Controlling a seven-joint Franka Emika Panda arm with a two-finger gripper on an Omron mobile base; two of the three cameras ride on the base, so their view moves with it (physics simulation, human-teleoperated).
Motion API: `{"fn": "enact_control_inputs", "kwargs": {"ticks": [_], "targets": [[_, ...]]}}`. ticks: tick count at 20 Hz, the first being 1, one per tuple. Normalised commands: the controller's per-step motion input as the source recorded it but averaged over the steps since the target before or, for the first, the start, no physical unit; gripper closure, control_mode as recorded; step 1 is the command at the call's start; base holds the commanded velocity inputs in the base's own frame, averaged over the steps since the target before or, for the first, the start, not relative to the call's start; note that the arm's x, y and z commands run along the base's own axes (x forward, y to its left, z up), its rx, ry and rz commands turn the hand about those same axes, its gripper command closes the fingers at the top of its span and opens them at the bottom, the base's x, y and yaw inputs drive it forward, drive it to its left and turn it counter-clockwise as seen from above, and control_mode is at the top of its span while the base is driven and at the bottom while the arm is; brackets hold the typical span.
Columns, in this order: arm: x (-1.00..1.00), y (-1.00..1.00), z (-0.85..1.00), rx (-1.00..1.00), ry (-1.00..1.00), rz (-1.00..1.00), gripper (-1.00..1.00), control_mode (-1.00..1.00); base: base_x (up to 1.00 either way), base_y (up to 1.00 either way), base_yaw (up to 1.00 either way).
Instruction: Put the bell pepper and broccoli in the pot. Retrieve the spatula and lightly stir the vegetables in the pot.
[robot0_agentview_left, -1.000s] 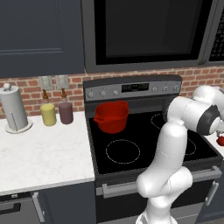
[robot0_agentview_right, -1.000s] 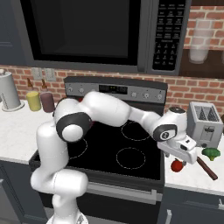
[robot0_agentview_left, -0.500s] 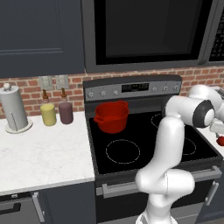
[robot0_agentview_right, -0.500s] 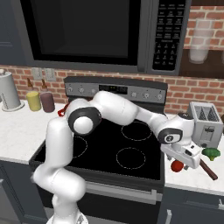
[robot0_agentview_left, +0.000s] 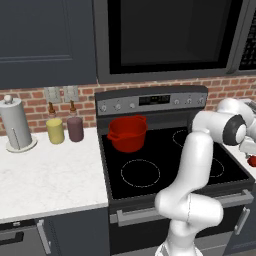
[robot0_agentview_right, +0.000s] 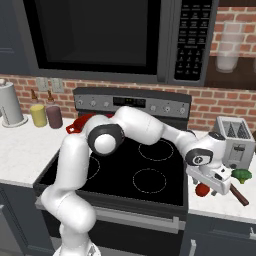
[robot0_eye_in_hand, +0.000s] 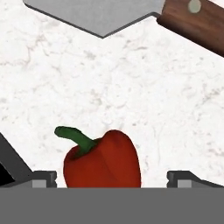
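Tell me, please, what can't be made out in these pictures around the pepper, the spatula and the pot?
- Pepper: its lower part is cut off at the bottom of the hand view.
- Spatula: the hand view's top edge cuts both blade and wooden handle; in the right base view the gripper covers most of it.
- Pot: mostly behind the arm in the right base view.
- Broccoli: too small for detail.

A red bell pepper (robot0_eye_in_hand: 103, 159) with a green stem is seen lying on the white marbled bench (robot0_eye_in_hand: 166, 105), between the spread fingertips (robot0_eye_in_hand: 43, 178) of the claw (robot0_eye_in_hand: 111, 179). A grey blade with a wooden handle (robot0_eye_in_hand: 131, 15) is seen well beyond it.
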Motion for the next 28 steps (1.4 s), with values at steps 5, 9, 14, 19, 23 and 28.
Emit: {"fn": "enact_control_inputs", "kwargs": {"ticks": [5,9,14,19,23,28], "targets": [[0.0,0.07,-0.22,0.0,0.0,0.0,-1.0,-1.0,0.0,0.0,0.0],[0.0,0.08,-0.21,0.0,0.0,0.0,-1.0,-1.0,0.0,0.0,0.0],[0.04,0.0,-0.24,0.0,0.01,0.0,-1.0,-1.0,0.0,0.0,0.0],[0.11,0.01,-0.19,0.0,0.02,0.0,1.0,-1.0,0.0,0.0,0.0],[0.01,0.0,-0.02,0.0,0.0,0.0,1.0,-1.0,0.0,0.0,0.0],[0.0,0.11,0.17,0.0,0.0,0.0,1.0,-1.0,0.0,0.0,0.0]]}}
